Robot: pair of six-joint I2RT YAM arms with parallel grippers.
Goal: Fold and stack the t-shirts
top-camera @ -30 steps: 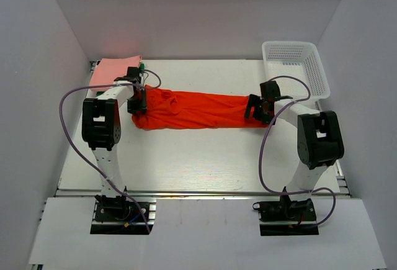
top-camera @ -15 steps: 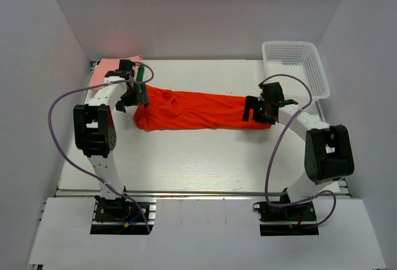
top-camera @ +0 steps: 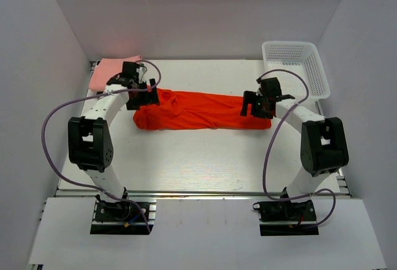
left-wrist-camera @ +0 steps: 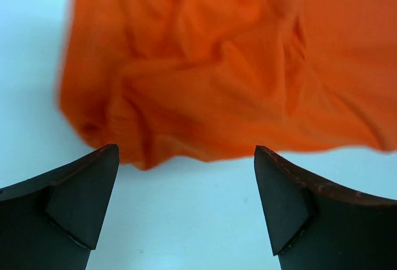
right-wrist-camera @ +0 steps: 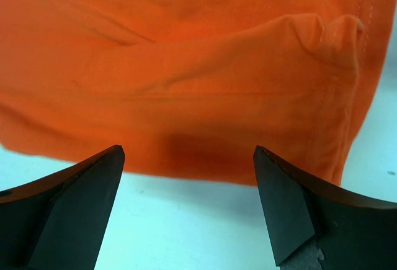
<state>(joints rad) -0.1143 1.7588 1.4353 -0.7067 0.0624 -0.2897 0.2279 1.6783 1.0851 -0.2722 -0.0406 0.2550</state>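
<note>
Our left claw (left-wrist-camera: 185,153) hangs with its jaws spread wide and nothing between them, low over the white table (top-camera: 198,158) at the rumpled left end of the orange-red t-shirt (top-camera: 198,112). From the wrist view, that edge of the cloth lies just beyond the tips, bunched into soft folds. Our right claw (right-wrist-camera: 189,152) is equally wide and empty, poised at the shirt's opposite end, where a stitched hem turns over on itself near the corner; whether either claw brushes the fabric we cannot tell. Between the two claws the orange-red t-shirt lies stretched into a long, narrow band across the middle of the table, running left to right, creased along its length. Farther out, a salmon-pink t-shirt (top-camera: 115,71) lies flat at the far left corner of the table, just behind the left claw and apart from the orange-red one. A white mesh basket (top-camera: 319,74) sits at the far right corner, beyond the right claw.
</note>
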